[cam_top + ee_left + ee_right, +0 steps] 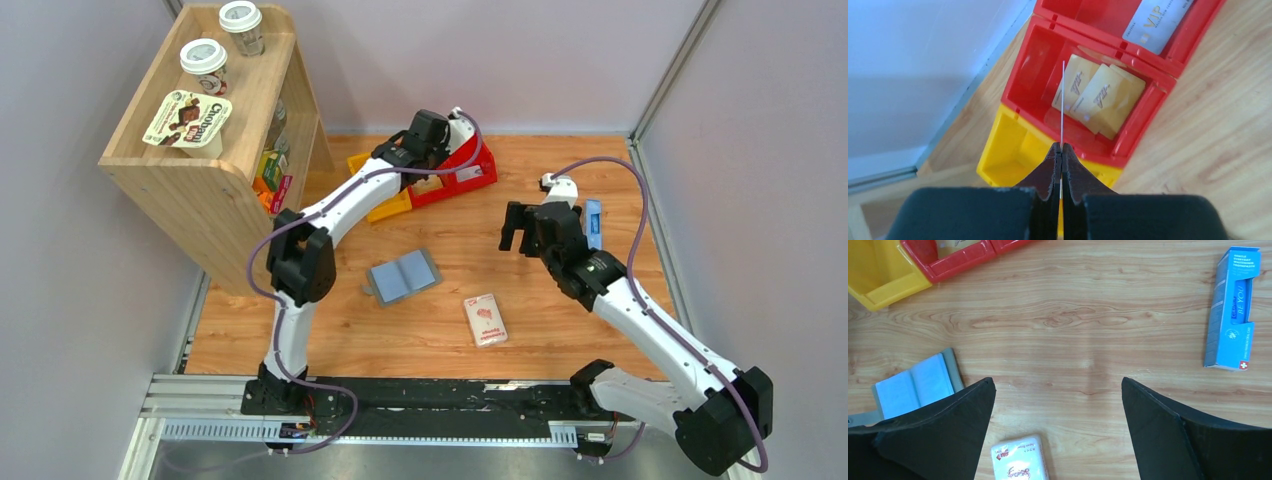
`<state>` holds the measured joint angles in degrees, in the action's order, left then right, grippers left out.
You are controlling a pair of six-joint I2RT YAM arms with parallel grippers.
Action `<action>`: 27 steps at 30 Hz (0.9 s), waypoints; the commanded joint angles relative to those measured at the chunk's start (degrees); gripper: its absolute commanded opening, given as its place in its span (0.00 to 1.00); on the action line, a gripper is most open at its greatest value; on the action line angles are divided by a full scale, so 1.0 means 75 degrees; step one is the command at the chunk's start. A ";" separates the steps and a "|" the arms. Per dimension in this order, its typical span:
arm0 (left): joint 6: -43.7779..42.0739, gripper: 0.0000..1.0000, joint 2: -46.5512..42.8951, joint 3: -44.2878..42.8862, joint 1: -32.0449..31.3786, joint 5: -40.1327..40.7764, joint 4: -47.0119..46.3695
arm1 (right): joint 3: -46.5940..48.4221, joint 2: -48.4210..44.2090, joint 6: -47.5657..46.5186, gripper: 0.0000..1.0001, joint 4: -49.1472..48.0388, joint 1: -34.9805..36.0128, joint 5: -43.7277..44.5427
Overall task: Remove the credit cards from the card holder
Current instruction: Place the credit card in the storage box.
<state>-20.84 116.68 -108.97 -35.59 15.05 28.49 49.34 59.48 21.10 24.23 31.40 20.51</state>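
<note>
The grey card holder (403, 276) lies open on the wooden table, its pale blue pockets up; it also shows in the right wrist view (913, 385). My left gripper (1062, 147) is shut on a thin credit card (1063, 100), seen edge-on and held upright above the red bin (1020, 70). Several tan credit cards (1098, 97) lie in that bin. A whitish-grey card (1158, 22) lies in the red compartment to the right of it. In the top view the left gripper (425, 135) is over the bins. My right gripper (1058, 390) is open and empty above the table, right of the card holder.
A yellow bin (1013, 145) adjoins the red one. A white-and-pink packet (485, 319) lies near the table's middle front. A blue box (593, 223) lies at the right. A wooden shelf (200, 150) with cups stands at the back left.
</note>
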 commanded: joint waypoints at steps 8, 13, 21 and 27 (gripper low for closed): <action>-0.1451 0.00 0.2428 -0.1947 -0.0024 0.0945 -0.0025 | -0.0204 -0.0197 -0.0271 1.00 0.0262 -0.0026 0.0265; -0.1499 0.08 0.2759 -0.1994 -0.0035 0.1123 -0.0037 | -0.0216 -0.0127 -0.0399 1.00 0.0262 -0.0038 0.0277; -0.1042 0.27 0.2478 -0.1796 -0.0117 0.0654 0.0349 | -0.0227 -0.0138 -0.0388 1.00 0.0332 -0.0038 0.0335; 0.0058 0.36 0.1625 -0.1539 -0.0141 0.0315 0.0607 | -0.0204 -0.0267 -0.0598 1.00 0.0297 -0.0026 0.0055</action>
<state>-27.03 137.80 -121.23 -36.27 19.79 31.81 47.62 58.83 18.46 27.24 31.31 21.52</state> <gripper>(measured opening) 0.347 0.998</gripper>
